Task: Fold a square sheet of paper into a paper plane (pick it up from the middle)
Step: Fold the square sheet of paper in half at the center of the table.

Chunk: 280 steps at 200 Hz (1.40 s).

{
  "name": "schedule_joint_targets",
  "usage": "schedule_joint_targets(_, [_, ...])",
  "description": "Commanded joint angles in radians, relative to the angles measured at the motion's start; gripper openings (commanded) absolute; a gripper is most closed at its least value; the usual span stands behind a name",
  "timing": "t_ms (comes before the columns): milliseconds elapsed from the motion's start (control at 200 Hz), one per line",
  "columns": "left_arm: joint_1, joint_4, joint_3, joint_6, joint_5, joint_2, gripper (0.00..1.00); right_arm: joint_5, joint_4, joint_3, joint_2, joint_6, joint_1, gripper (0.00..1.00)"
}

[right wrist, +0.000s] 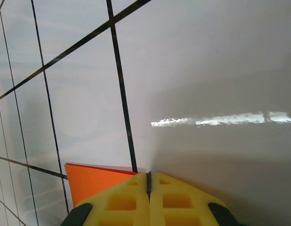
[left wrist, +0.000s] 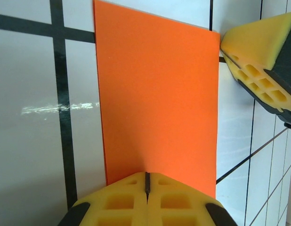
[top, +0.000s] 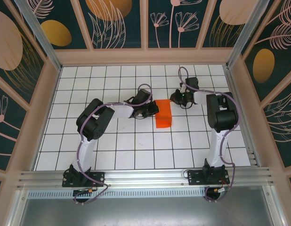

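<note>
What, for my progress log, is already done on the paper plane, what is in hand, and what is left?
Done: the orange sheet lies as a rectangle narrower than a square, its front end still bulging up, so a first half fold looks made. In hand: the left gripper and right gripper, both shut, sit at its edges, perhaps creasing. Left: no nose corners or wings are folded, so there is no dart shape yet.

Bright, even overhead light, streaky glare on the glossy table, soft shadows.

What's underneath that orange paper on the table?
The white gridded table shows around the orange paper; the part directly beneath is covered, so anything there stays hidden.
</note>
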Motion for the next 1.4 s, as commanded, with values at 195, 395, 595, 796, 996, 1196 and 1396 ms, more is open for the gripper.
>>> schedule_joint_targets(195, [0.004, -0.222, -0.068, 0.026, -0.112, 0.115, 0.0, -0.05, 0.017, -0.263, -0.276, 0.041, 0.05, 0.0])
schedule_joint_targets(395, [0.004, -0.211, -0.072, 0.038, -0.121, 0.115, 0.0, -0.066, 0.016, -0.331, -0.267, 0.035, 0.135, 0.0])
schedule_joint_targets(595, [0.005, -0.194, -0.092, 0.037, -0.13, 0.106, 0.0, -0.059, 0.023, -0.384, -0.25, 0.037, 0.145, 0.0])
schedule_joint_targets(796, [0.004, -0.192, -0.1, 0.035, -0.138, 0.106, 0.0, -0.031, 0.038, -0.496, -0.308, 0.058, 0.144, 0.0])
schedule_joint_targets(996, [0.005, -0.189, -0.102, 0.034, -0.144, 0.11, 0.0, 0.004, 0.065, -0.656, -0.415, 0.113, 0.119, 0.0])
schedule_joint_targets(1196, [0.005, -0.191, -0.097, 0.04, -0.145, 0.112, 0.0, -0.009, 0.057, -0.673, -0.52, 0.118, 0.087, 0.0])
schedule_joint_targets(1396, [0.005, -0.195, -0.096, 0.044, -0.145, 0.11, 0.0, -0.059, 0.103, -0.543, -0.505, 0.12, 0.098, 0.0])
